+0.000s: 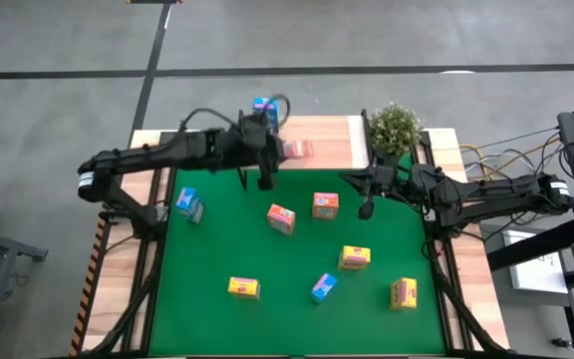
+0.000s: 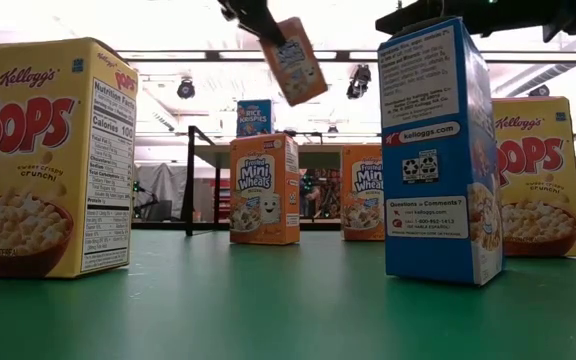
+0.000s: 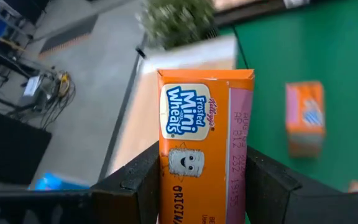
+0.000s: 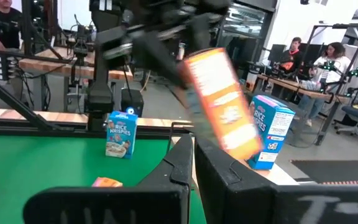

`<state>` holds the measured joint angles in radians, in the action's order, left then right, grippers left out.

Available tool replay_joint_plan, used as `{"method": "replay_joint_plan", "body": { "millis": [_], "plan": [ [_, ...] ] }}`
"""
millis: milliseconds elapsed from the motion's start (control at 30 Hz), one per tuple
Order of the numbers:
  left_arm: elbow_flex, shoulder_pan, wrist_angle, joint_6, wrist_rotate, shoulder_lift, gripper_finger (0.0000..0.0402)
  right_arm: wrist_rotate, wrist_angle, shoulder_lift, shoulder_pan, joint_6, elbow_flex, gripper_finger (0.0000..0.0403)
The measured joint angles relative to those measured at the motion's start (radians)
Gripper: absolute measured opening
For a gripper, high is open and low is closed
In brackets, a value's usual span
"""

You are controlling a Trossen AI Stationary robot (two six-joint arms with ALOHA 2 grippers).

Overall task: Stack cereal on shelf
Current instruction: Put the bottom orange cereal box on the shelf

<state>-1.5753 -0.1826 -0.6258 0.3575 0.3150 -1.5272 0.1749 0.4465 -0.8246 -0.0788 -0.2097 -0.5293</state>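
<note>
Carrying orange-red cardboard cereal box [image 3: 204, 149] clamped in left gripper [image 3: 201, 186] toward twelve-o'clock light-wood shelf [image 1: 332, 150], next lowering upright; right gripper [image 1: 367, 209] shut, empty.

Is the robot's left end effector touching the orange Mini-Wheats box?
Touching. In the left wrist view the left end effector has a dark finger pressed against each side of the Frosted Mini-Wheats box, with no gap.

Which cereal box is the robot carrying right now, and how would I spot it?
Look at the wooden shelf at the green mat's far edge. Above it the left gripper clamps an orange Frosted Mini-Wheats box. It alone hangs tilted in the air; every other box rests on a surface.
</note>
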Motion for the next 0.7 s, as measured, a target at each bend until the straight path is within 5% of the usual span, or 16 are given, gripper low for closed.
{"method": "replay_joint_plan", "body": {
  "millis": [267, 700],
  "plan": [
    [0.000, -0.179, 0.151, -0.051, -0.122, -0.057, 0.0162, 0.001, 0.000, 0.006, 0.000, -0.038, -0.006, 0.0009],
    [0.000, -0.202, 0.165, -0.089, -0.126, -0.165, 0.0162, 0.009, 0.007, 0.035, 0.000, -0.078, -0.007, 0.0009]
  ]
}}
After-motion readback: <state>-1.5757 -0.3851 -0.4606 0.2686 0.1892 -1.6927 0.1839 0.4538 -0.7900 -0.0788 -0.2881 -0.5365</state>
